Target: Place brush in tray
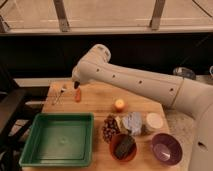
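Note:
The green tray [31, 146] lies at the front left of the wooden table, and nothing shows inside it. My gripper [76, 84] is at the end of the white arm, hanging over the far left part of the table, held high. A small silvery utensil [59, 93] lies left of the stick. I cannot make out the slim black brush, so I can't tell where it is.
A purple bowl [166, 148] stands at the front right, with an orange bowl [123, 148] holding something dark beside it. A dark cluster [108, 127], a grey crumpled thing [132, 122], a white round thing [154, 121] and a small orange fruit [119, 104] lie mid-table.

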